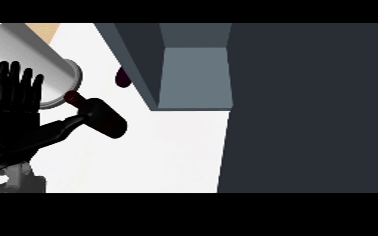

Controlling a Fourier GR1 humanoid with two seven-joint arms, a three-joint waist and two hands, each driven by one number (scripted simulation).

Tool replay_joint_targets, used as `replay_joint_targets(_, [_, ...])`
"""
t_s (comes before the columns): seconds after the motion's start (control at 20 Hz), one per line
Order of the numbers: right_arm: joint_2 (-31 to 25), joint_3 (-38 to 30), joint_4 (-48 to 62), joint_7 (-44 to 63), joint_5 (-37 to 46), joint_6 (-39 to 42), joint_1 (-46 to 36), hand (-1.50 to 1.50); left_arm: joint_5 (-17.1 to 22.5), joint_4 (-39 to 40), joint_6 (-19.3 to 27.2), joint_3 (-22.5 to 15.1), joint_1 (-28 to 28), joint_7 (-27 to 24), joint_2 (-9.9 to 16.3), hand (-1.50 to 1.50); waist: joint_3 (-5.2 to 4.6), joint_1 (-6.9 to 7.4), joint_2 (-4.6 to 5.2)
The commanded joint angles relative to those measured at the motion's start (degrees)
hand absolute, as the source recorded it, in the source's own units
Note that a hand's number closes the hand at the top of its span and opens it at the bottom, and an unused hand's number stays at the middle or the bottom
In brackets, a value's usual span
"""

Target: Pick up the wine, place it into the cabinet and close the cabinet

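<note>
A dark bottle shape, the wine (105, 119), stands upright on the white counter (170, 150), its dark red neck (72, 98) pointing up-left in my view. My left hand (21, 111) shows at the left edge with its fingers straight and pointing up. Its thumb (62, 126) stretches right and meets the bottle's lower side; the fingers do not wrap the bottle. The cabinet (196, 77) stands open right of the bottle, with its grey inside showing and its dark door (139, 62) swung open on the right, its wide face showing. My right hand shows nowhere.
A big grey cylinder (33, 55) fills the upper left, its rim just above the bottle's neck. A small dark maroon shape (122, 77) peeks out from behind the cabinet's left side wall. A wide dark panel (303, 110) covers the right side.
</note>
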Motion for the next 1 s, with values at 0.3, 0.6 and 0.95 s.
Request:
replay_joint_targets(0.3, [0.86, 0.84, -5.13, 4.68, -0.21, -1.70, -1.28, -1.50, 1.73, 20.55, -5.39, 2.68, -3.83, -10.48, 0.09, -1.50, -0.01, -0.13, 0.05])
replay_joint_targets(0.6, [-0.62, -3.74, -7.21, 2.67, -6.27, 1.67, 2.73, -1.50, 4.00, 32.45, -11.62, 5.89, -2.81, -19.76, 1.28, -1.50, 0.01, -0.37, 0.07])
replay_joint_targets(0.95, [2.68, 1.48, -6.03, 0.79, 0.07, 0.40, 2.54, -1.50, 3.53, 47.18, -17.43, 6.85, -4.01, -31.07, 1.78, -1.50, -0.04, -0.41, 0.09])
